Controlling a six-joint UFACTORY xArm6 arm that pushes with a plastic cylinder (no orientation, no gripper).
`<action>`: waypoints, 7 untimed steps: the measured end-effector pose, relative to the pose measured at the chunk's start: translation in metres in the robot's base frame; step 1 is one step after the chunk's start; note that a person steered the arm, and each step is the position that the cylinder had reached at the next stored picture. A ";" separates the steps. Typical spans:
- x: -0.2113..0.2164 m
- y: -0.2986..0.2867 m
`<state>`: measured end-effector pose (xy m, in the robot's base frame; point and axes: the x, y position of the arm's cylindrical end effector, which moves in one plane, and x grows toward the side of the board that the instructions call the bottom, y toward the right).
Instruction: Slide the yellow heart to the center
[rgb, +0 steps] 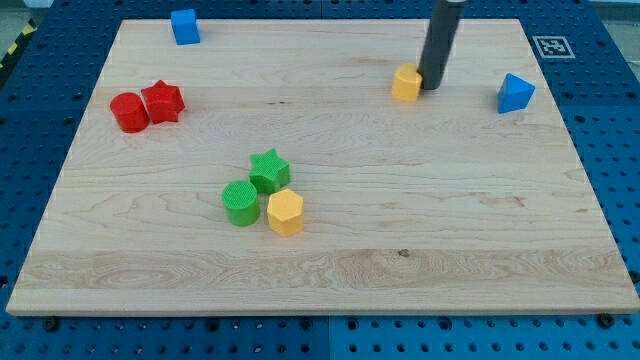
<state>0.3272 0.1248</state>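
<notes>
One rod, no jaws to open or shut; my tip (434, 86) touched yellow heart (406, 83) just to its left, upper board (330, 270). Blue triangle block (515, 93) right of tip.

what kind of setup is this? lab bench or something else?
Likely a robotics lab test bench: a wooden board on a blue perforated mounting table, a fiducial marker at one corner, and small coloured blocks beside my tip.

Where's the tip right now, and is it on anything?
No gripper on this arm, only a rod.
My tip: down on the board, touching the yellow heart on its right side in the view; holding nothing.
</notes>
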 end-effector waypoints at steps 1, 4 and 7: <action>-0.008 -0.031; -0.010 -0.091; 0.055 -0.093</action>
